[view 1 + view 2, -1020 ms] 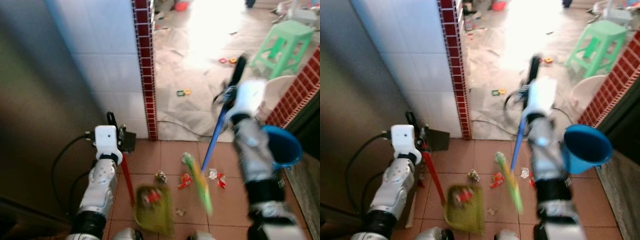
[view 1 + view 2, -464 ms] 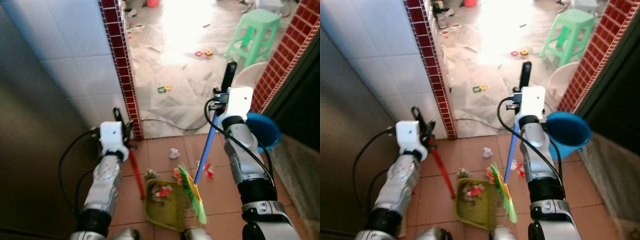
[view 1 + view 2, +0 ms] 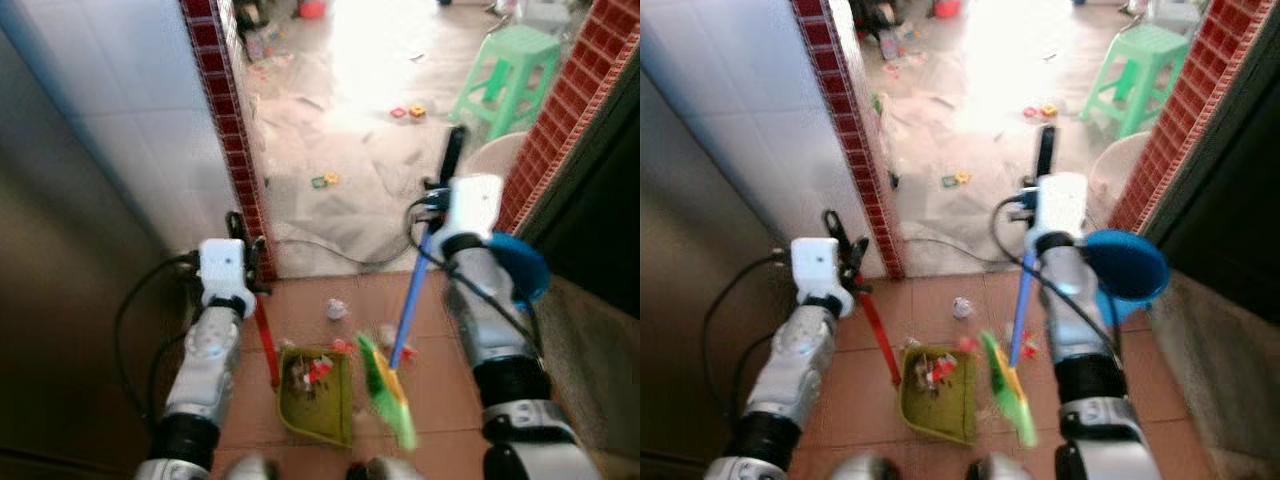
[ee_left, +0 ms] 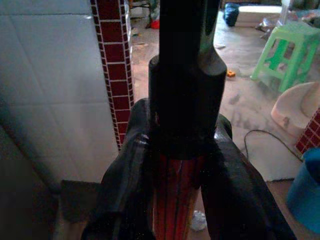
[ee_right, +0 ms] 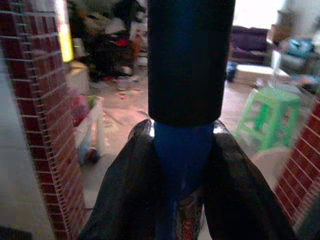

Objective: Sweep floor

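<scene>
My left tool is clenched around the red handle of the green dustpan, fingers pressed to either side of the shaft below its black end cap. The dustpan sits flat on the terracotta tile floor between my two arms, with red and white scraps of litter already lying inside it. My right tool is clenched on the blue broom handle, just under its black grip, which stands up above the wrist. The handle slopes down toward the dustpan; the green broom head rests at the dustpan's right side, blurred. A crumpled white scrap lies on the tiles just beyond the dustpan, near the edge where the terracotta gives way to pale floor. More red bits lie by the broom shaft. A blue bucket sits beside my right forearm, against a red brick wall. Farther out on the pale floor: a green plastic stool and small coloured toys. A red-tiled pillar edge stands just beyond my left tool.
</scene>
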Robot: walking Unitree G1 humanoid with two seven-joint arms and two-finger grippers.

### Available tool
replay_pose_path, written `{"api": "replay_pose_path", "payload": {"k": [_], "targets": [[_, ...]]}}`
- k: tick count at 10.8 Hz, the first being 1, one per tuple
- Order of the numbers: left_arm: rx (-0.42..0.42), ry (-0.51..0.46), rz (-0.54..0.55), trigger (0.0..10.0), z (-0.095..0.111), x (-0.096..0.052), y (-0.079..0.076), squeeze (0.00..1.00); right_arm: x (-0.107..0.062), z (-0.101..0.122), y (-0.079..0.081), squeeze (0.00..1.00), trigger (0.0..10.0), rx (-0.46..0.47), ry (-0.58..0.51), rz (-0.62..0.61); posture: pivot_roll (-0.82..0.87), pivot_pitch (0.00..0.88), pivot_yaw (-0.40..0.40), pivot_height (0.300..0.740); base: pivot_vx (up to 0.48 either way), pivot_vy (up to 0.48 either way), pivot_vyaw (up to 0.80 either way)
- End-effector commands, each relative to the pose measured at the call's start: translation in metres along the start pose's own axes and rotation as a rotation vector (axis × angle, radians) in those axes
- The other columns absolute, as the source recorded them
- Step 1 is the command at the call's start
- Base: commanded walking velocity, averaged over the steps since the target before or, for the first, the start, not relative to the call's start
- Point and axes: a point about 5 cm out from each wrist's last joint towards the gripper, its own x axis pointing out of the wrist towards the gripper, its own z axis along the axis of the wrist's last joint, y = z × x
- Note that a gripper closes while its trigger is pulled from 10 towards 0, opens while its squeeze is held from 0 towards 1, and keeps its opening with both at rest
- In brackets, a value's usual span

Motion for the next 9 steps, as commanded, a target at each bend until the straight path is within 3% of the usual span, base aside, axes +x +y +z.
{"api": "replay_pose_path", "payload": {"k": [1, 5, 7, 9], "targets": [[-0.009, -0.045, -0.016, 10.0, 0.0093, 0.0023, -0.0059, 0.0, 0.0027, 0.0073, -0.0011, 0.0, 10.0, -0.009, -0.038, 0.003, -0.12, 0.0, 0.067, 0.74, 0.0, -0.3, 0.0], [-0.015, -0.044, -0.021, 10.0, 0.0099, 0.004, -0.0065, 0.0, 0.0031, 0.0069, -0.0021, 0.0, 10.0, -0.024, -0.036, 0.001, -0.13, 0.0, 0.064, 0.74, 0.0, -0.298, 0.0], [-0.027, -0.038, -0.037, 10.0, 0.0096, 0.0061, -0.0125, 0.0, 0.0042, 0.0103, 0.0053, 0.0, 10.0, -0.024, -0.051, 0.016, -0.14, 0.0, 0.068, 0.74, 0.0, -0.283, 0.0], [-0.031, -0.034, -0.041, 10.0, 0.0087, 0.007, -0.0144, 0.0, 0.0052, 0.0068, 0.0004, 0.0, 10.0, 0.069, -0.004, -0.021, -0.15, 0.0, 0.067, 0.74, 0.0, -0.139, 0.0]]}}
